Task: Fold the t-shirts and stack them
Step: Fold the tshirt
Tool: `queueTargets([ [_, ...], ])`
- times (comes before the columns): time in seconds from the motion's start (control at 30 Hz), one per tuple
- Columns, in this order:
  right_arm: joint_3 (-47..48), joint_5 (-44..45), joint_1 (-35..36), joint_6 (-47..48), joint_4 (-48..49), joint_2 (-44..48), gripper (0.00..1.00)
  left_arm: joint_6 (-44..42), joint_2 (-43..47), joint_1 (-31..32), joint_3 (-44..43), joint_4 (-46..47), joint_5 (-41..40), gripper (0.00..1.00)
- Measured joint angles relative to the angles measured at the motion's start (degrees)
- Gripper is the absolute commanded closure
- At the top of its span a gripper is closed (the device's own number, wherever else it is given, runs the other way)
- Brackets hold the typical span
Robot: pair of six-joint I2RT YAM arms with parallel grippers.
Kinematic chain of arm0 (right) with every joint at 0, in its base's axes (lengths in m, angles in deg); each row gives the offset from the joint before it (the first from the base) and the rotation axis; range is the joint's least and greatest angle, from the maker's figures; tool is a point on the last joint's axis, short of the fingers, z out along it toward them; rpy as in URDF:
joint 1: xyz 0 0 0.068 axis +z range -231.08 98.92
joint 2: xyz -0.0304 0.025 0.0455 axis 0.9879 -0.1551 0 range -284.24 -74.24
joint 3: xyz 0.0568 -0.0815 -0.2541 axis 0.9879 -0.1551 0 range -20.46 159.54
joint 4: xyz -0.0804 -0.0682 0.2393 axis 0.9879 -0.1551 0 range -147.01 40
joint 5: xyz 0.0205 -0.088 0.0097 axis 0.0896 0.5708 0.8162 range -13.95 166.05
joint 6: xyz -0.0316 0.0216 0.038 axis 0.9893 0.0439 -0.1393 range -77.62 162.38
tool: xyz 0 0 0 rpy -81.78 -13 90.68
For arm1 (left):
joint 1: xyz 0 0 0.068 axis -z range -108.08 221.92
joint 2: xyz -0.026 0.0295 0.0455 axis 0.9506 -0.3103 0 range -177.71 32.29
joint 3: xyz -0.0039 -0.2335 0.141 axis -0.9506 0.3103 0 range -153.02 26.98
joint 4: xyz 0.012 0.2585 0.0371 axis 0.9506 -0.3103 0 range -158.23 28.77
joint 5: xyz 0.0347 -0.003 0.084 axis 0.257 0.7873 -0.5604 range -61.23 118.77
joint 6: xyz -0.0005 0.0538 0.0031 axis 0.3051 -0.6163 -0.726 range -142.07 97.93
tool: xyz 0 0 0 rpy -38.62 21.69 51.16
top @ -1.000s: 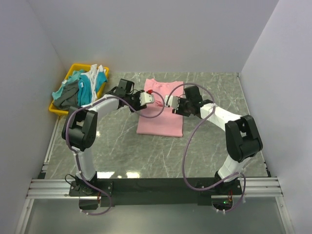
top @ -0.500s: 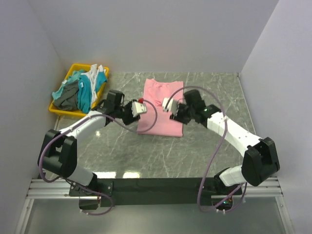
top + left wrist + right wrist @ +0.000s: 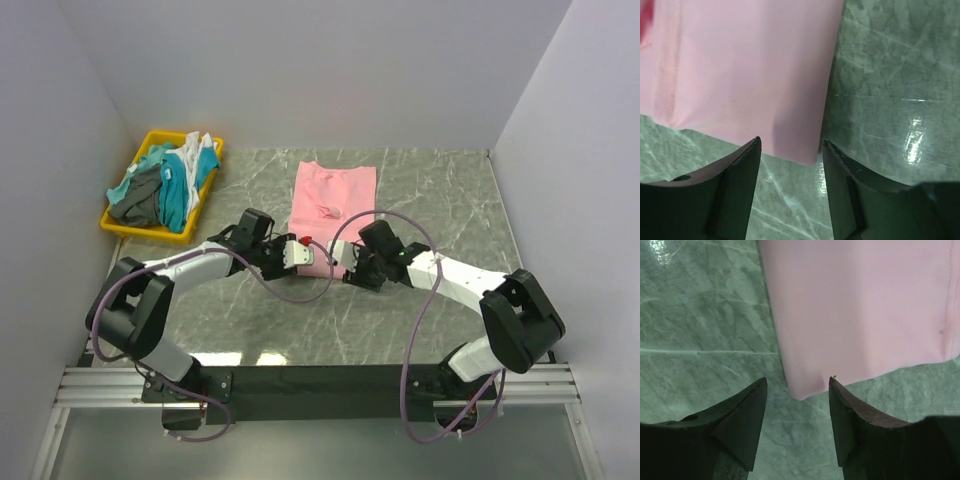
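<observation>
Pink t-shirt (image 3: 740,75): thin soft cloth, matt, smooth, stitched hem line visible. Worktop (image 3: 890,75): green-grey marble-look surface, polished, glossy, with glare spots. Left pincer (image 3: 790,150) and right pincer (image 3: 797,387): black fingers, matt, slightly grainy, look like plastic. Bin (image 3: 152,138): yellow plastic, smooth. Shirts (image 3: 170,185) in it: crumpled matt cloth. Rail (image 3: 100,385): bare silvery metal.
</observation>
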Motion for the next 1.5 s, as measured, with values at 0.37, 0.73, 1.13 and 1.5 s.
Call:
queueTargets([
  [0.37,-3.41,2.32,1.05,-0.22,6.27,-3.98,0.53,-2.73,-5.55,0.2,0.68,2.58,-1.97,0.51],
  [0.73,-5.31,4.13,1.05,-0.52,9.01,-3.43,1.0,-3.74,-6.25,0.2,0.79,2.93,-2.36,0.99],
  [1.13,-4.07,-1.31,1.42,-2.16,-5.84,16.0,1.0,-2.51,12.35,2.12,2.21,-11.39,2.6,0.99],
  [1.5,-4.11,-7.17,7.5,-2.21,-20.28,31.76,1.0,4.92,31.93,6.91,6.78,-27.96,9.97,0.99],
])
